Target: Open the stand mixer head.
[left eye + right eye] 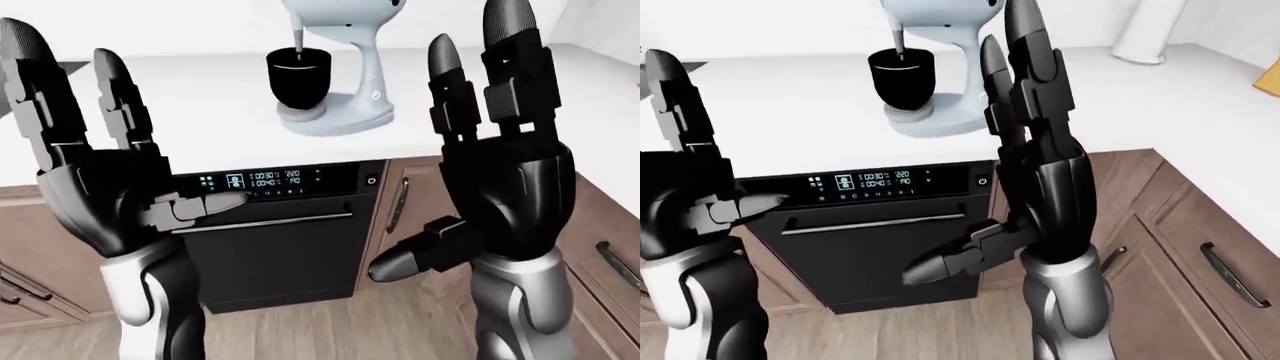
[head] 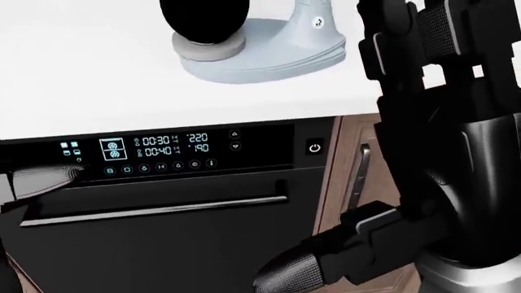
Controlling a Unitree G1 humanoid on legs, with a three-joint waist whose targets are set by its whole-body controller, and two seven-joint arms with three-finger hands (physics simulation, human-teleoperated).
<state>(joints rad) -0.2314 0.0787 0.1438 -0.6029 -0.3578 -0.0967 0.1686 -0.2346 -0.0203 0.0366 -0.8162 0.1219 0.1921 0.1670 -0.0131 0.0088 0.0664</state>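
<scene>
on the white tabletop (image 1: 150, 97), above the black dishwasher (image 1: 280, 247), stands the pale blue stand mixer (image 1: 345, 60) with its black bowl (image 1: 298, 79). both hands are raised, fingers spread, holding nothing. the right hand (image 1: 495, 112) is nearer; the mixer lies up-left of it.

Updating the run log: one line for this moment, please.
pale blue stand mixer: head down | left hand: open, raised | right hand: open, raised | contact: none

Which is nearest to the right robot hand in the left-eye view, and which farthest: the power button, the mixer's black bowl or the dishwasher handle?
Measured from the right robot hand:
1. Power button, just to its lower left.
2. Black bowl, upper left on the counter.
3. Dishwasher handle, lower left; its order with the bowl is close.
</scene>
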